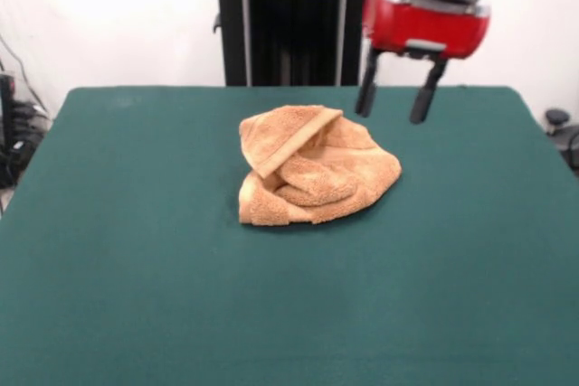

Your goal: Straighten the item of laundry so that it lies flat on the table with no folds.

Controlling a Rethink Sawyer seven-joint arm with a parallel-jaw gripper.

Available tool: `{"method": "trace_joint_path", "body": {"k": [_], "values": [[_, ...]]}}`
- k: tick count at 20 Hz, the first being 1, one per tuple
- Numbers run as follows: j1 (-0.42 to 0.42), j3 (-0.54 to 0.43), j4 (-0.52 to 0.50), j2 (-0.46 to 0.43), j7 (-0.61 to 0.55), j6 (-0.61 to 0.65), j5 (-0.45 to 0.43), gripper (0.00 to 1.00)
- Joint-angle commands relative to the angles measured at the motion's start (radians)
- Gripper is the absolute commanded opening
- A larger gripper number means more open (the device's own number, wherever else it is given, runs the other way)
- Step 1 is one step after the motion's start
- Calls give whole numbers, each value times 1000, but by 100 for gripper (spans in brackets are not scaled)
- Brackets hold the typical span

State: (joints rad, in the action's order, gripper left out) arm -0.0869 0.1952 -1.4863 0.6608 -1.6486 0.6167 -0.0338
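Note:
The item of laundry [308,167] is a small orange-tan terry towel, crumpled in a folded heap near the middle of the table [136,250], which has a dark green cloth top. A smoother woven band runs diagonally across the heap's upper left. My gripper [395,102] hangs from the red wrist above and to the right of the towel, toward the table's far side. Its two dark fingers are spread apart and hold nothing. It does not touch the towel.
The robot's black pedestal [289,24] stands behind the table's far edge. Cables and dark equipment [14,133] sit off the left edge, and a dark object [559,124] off the right edge.

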Motion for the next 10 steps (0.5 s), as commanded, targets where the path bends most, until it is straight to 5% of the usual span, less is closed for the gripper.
{"method": "trace_joint_path", "body": {"k": [1, 10], "values": [[91, -148, 28, -94, -37, -20, 7, 100], [127, -199, -21, -208, -80, -234, -41, 100]]}}
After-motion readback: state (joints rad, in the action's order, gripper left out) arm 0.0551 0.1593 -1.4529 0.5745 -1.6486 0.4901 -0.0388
